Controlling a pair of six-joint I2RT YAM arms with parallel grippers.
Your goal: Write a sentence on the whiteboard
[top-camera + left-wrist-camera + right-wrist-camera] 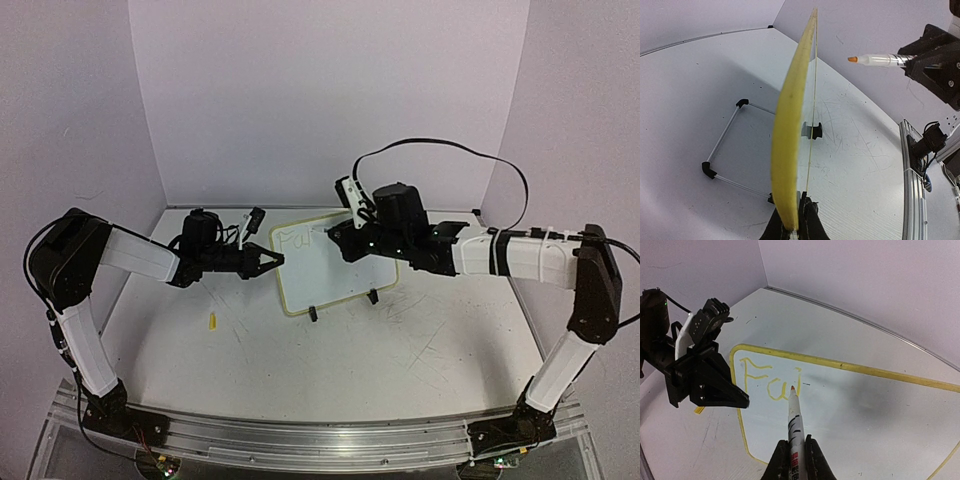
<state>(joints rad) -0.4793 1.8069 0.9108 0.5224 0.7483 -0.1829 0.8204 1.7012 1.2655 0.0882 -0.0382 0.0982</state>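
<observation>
Our left pincer [270,262] clamps the whiteboard [325,278] at nine o'clock; our right pincer [796,459] grips a marker [794,415]. We judge the board light, stiff, tippy.

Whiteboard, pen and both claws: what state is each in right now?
whiteboard: propped up, tilted back, a few letters written top left
marker: uncapped, tip just off the board
left gripper: shut on the whiteboard's edge
right gripper: shut on the marker
</observation>
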